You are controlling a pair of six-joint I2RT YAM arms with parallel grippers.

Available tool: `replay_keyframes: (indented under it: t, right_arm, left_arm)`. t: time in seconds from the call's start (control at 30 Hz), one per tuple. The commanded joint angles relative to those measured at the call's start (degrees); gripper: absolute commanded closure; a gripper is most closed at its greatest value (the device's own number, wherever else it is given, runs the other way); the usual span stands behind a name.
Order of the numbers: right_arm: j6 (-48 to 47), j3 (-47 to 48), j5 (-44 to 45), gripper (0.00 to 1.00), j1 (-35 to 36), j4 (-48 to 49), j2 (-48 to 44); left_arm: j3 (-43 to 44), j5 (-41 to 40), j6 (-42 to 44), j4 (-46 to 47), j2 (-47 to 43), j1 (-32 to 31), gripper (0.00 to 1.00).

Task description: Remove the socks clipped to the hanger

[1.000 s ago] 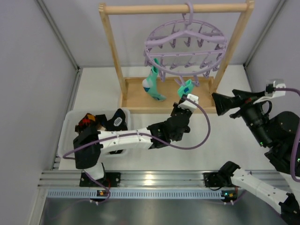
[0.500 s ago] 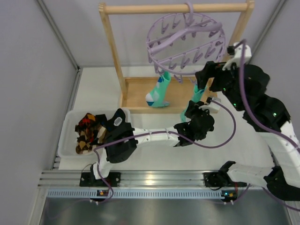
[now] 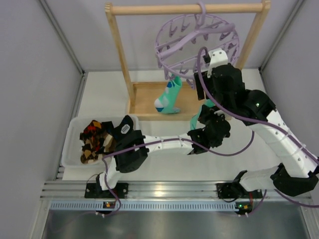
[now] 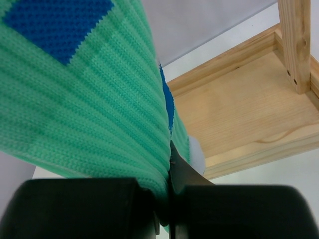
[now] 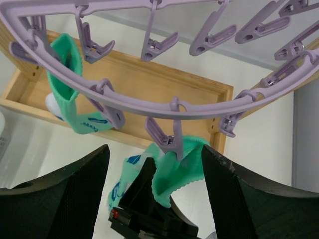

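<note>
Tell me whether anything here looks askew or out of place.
The hanger hangs tilted rather than level, with its near rim apparently dipped. The left gripper is shut on a green sock that is pegged to that rim, so the pull is probably dragging it down. Nothing looks spilled or broken.

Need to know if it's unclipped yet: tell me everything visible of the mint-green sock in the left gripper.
The mint-green sock is soft ribbed knit with blue patches. Its wavy top edge is pinched in a lavender peg of the hanger, on the outer ring, so it isn't free. Lower down, the left gripper is shut on it.
</note>
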Motion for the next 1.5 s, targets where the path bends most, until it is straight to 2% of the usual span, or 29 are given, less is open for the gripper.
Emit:
replay_keyframes:
  t: [0.0,0.17,0.3,0.43,0.97,1.0,1.17,1.3,1.47]
  right_arm:
    - [-3.6,3.2,5.6,0.3,1.1,-0.7,2.9]
    - [-4.8,3.1,11.5,0.31,2.6,0.2,4.9]
    - [-7.6,1.4,11.3,0.32,2.6,2.7,4.9]
    - [-9.1,0.3,13.1,0.38,2.6,4.9,5.7]
    - [-10.5,-2.6,15.4,0.49,2.6,9.5,7.0]
    - [-10.6,-2.6,15.7,0.54,2.6,9.7,7.2]
    - [-10.4,-2.6,15.9,0.59,2.6,10.4,7.8]
    - [-9.7,-2.5,15.4,0.77,2.6,10.5,7.3]
    - [-8.4,-3.2,14.4,0.88,2.6,11.2,5.5]
  left_arm:
    - [2.5,-0.2,1.1,0.9,0.2,-0.2,1.0]
    - [2.4,0.1,1.0,0.9,0.1,-0.2,1.0]
    - [2.3,0.1,1.0,0.9,0.2,-0.2,1.0]
    - [2.0,0.1,0.5,0.9,-0.3,-0.2,1.0]
    - [1.1,0.7,-0.5,0.8,-1.1,-0.1,1.0]
    - [1.1,0.7,-0.9,0.8,-1.2,0.0,1.0]
    - [1.0,0.9,-1.0,0.8,-1.7,-0.1,1.0]
    - [0.5,1.2,-1.2,0.8,-2.0,0.0,1.0]
    - [-1.9,1.5,-3.2,0.7,-2.6,0.9,1.0]
